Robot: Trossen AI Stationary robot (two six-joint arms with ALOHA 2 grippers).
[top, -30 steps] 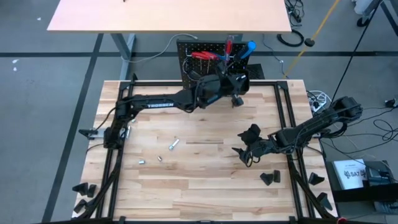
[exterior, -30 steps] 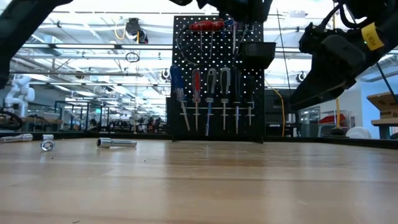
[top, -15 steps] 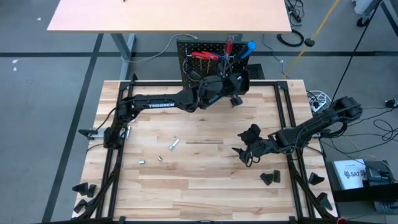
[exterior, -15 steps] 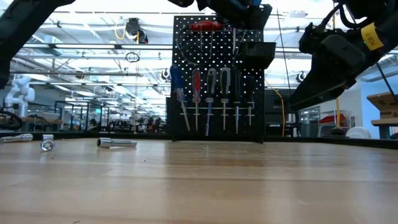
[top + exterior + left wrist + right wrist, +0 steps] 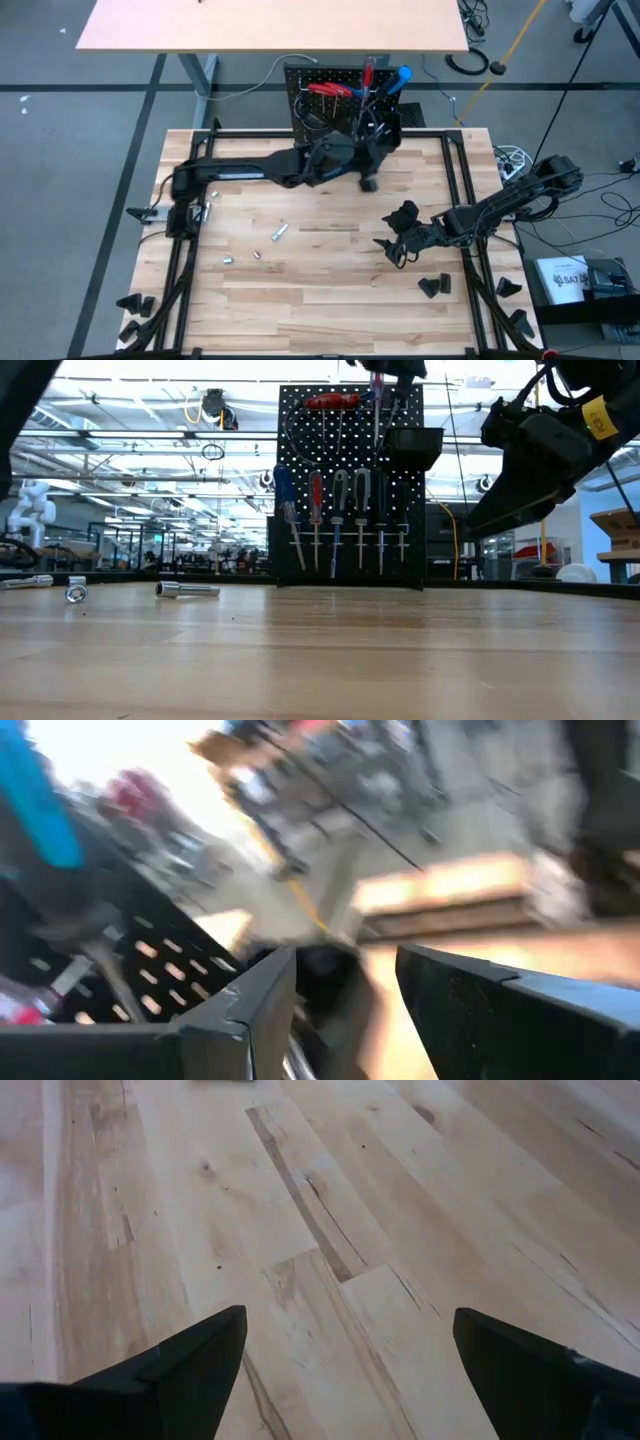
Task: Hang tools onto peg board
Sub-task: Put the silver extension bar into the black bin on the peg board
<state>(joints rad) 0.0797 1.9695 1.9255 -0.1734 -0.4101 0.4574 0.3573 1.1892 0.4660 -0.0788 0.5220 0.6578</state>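
The black peg board (image 5: 350, 550) stands at the table's far edge (image 5: 345, 100). Red pliers (image 5: 330, 402) hang at its top. A row of screwdrivers (image 5: 316, 510) with blue, red and silver handles hangs below, beside a black bin (image 5: 415, 445). My left gripper (image 5: 375, 145) is raised just in front of the board's top right and is open (image 5: 345, 970) with nothing between its fingers. My right gripper (image 5: 395, 245) waits open low over the wood at the right (image 5: 340, 1340). Loose metal bits (image 5: 280, 231) lie on the table's left half.
Silver bits lie on the wood (image 5: 187, 590), (image 5: 76, 593), (image 5: 228, 259). Small black wedge blocks sit near the front right (image 5: 433, 287), (image 5: 508, 288) and the front left corner (image 5: 135, 303). A pale wooden table top (image 5: 270, 25) stands beyond the board.
My left gripper has drawn back from the peg board toward the table's near edge. It has almost left the top of the low view. The tools on the board have stayed in place.
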